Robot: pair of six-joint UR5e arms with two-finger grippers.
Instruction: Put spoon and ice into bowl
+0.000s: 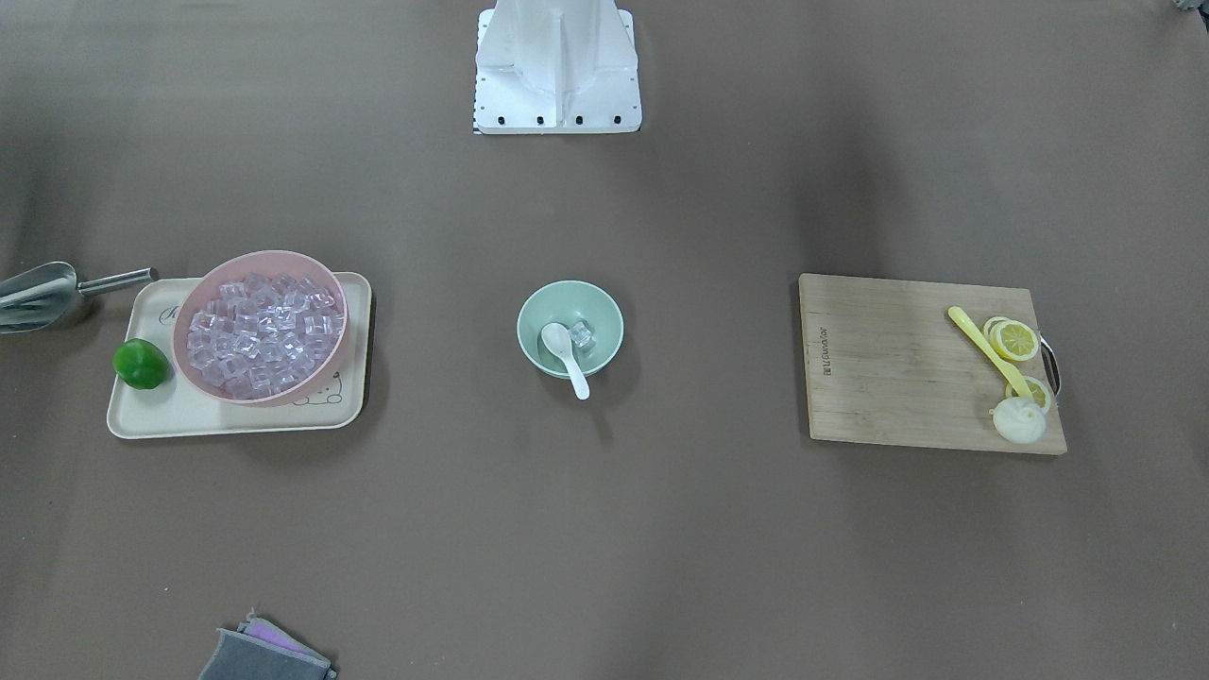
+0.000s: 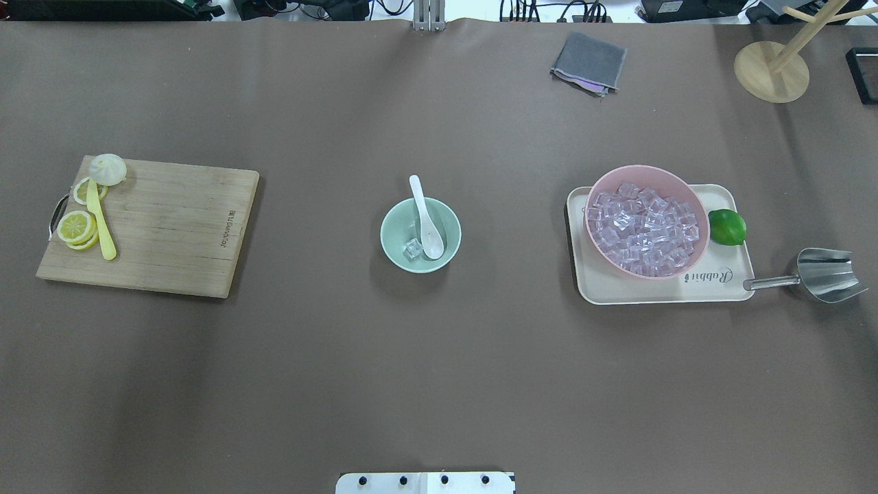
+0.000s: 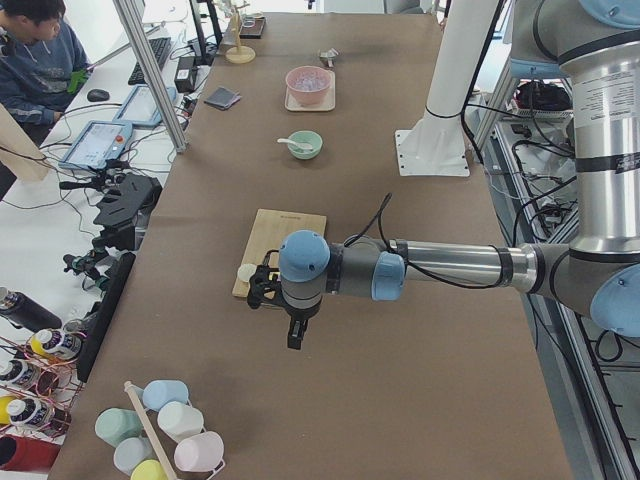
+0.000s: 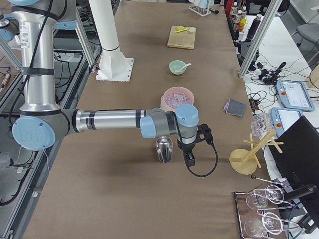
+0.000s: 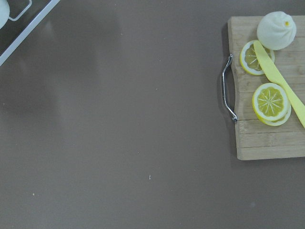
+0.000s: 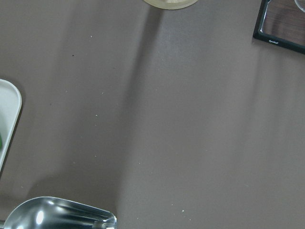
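Observation:
The mint-green bowl point(image 2: 392, 237) stands at the table's middle; it also shows in the front view point(image 1: 531, 319). The white spoon point(image 2: 425, 216) lies in it, scoop down in the bowl and handle resting over the rim point(image 1: 570, 357). One clear ice cube point(image 2: 412, 250) sits in the bowl beside the scoop point(image 1: 582, 333). My left gripper point(image 3: 293, 335) hangs near the cutting board's end, far from the bowl. My right gripper point(image 4: 190, 159) hangs beside the steel scoop. They show only in the side views, so I cannot tell whether they are open or shut.
A pink bowl point(image 2: 645, 175) full of ice cubes stands on a cream tray point(image 2: 658, 293) with a lime point(image 2: 727, 226). A steel scoop point(image 2: 826, 274) lies beside the tray. A cutting board point(image 2: 171, 226) holds lemon slices and a yellow utensil point(image 2: 101, 230). A grey cloth point(image 2: 588, 63) lies at the far edge.

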